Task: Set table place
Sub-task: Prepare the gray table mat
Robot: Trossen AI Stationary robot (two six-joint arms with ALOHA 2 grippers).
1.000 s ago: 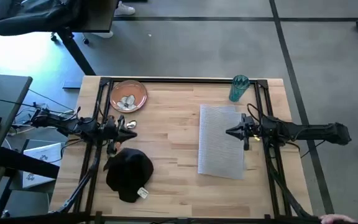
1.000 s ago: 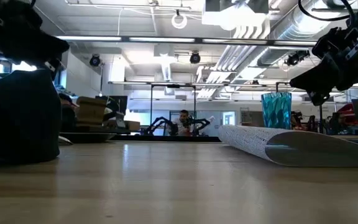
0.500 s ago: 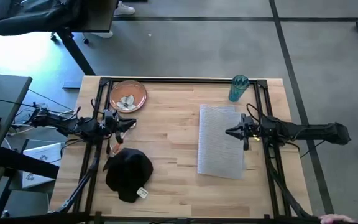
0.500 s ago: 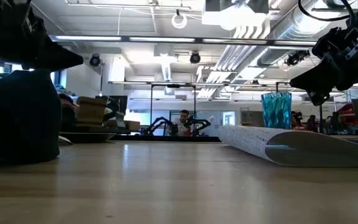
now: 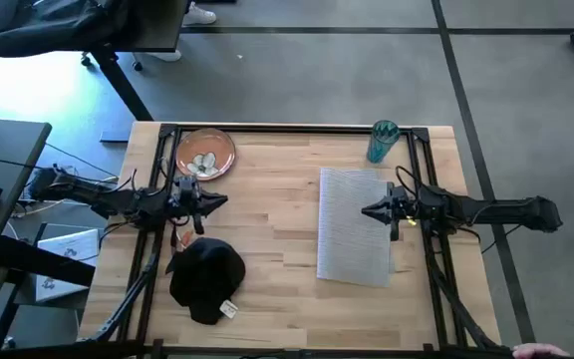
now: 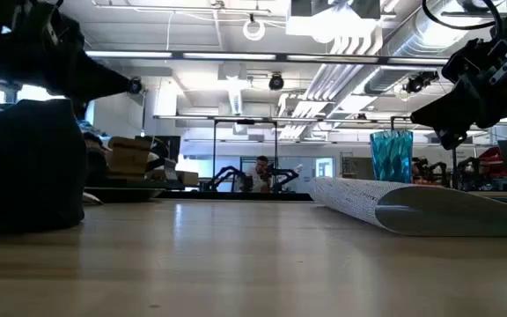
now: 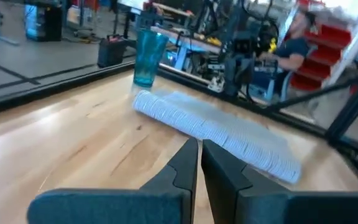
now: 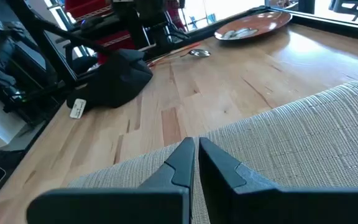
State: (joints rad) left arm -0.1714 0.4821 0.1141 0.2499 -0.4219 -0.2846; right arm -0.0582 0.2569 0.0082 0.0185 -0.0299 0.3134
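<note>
Two grippers are seen above the table [image 5: 267, 219], and both are closed on nothing: in each wrist view the dark fingers are pressed together with only a thin seam between them. The left gripper [image 5: 219, 202] is held over bare wood at its own side of the table. Just behind it, toward the far rail, the orange-brown plate [image 5: 205, 154] is found with a pale flower pattern on it; just beside it on the near side, the black napkin [image 5: 207, 279] is heaped in a soft mound. A small white tag [image 5: 229, 309] is attached to the napkin — its print cannot be read. No other writing can be made out.

Ahead of the left gripper, well across the open planks, the grey placemat [image 5: 355, 237] is laid flat, with one long edge curled up, as shown in the low view. The right gripper [image 5: 370, 211] is held directly over that placemat, near its outer edge. Beyond the placemat's far end, the teal cup [image 5: 382, 142] is stood upright at the rail.

Between the two grippers nothing is set on the wood. In the room behind, a seated person [image 7: 294, 40] is visible among red shelving — well away from the table.
</note>
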